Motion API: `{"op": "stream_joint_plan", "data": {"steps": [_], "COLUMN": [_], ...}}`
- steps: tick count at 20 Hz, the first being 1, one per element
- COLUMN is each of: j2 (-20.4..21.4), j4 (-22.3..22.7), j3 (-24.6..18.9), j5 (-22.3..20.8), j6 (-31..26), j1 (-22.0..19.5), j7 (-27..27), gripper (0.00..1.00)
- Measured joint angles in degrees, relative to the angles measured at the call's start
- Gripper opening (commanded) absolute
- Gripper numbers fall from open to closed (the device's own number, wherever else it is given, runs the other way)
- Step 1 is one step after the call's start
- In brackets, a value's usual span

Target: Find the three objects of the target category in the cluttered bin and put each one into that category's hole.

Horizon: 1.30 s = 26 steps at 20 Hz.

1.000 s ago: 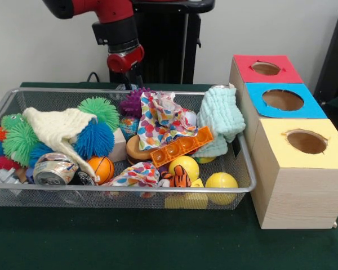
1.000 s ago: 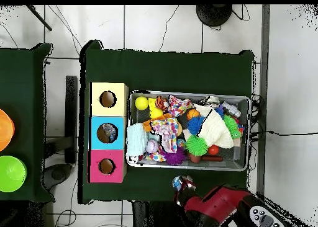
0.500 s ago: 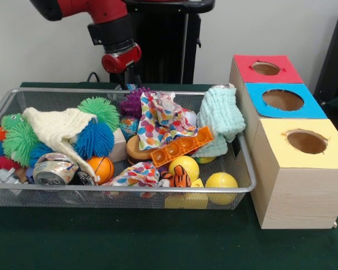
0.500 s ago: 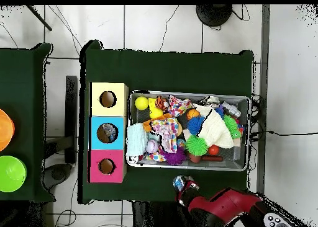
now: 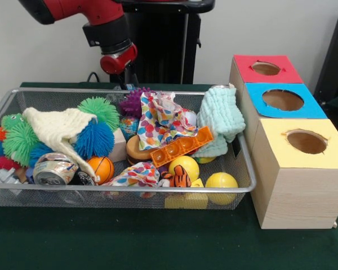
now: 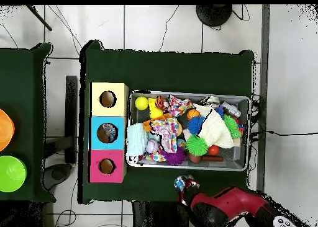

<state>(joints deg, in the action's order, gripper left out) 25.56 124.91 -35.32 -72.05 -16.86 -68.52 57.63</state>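
From the front, the pincer [image 5: 125, 84] hung behind the bin's [image 5: 158, 190] far rim; whether it was clenched or released could not be told, and no clear bottle showed among the bin's clutter. From overhead, the pincer [image 6: 184, 186] sat outside the bin [image 6: 186, 167], over the table [image 6: 168, 66]. The blue-topped box's hole [image 6: 107, 133] lay beside the bin, so searching well probably meant lifting aside the cloths first.

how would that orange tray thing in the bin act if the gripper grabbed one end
The orange tray looks like rigid moulded plastic, so it would probably lift stiffly. It lies tilted across the polka-dot cloth, so it may pivot or slide and tug that cloth.
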Motion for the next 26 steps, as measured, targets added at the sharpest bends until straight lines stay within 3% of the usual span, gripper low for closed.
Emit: {"op": "stream_joint_plan", "data": {"steps": [7,11,26], "j2": [-0.66,-0.66,-0.77], "j4": [0.01,0.02,0.02], "j3": [-3.57,-5.09,-7.98], "j5": [3.08,4.21,7.43], "j6": [-6.9,-8.95,-9.92], "j1": [-0.75,-0.89,-2.14], "j7": [-14.71,-19.81,-22.5], "gripper": [1.0,1.0,1.0]}}
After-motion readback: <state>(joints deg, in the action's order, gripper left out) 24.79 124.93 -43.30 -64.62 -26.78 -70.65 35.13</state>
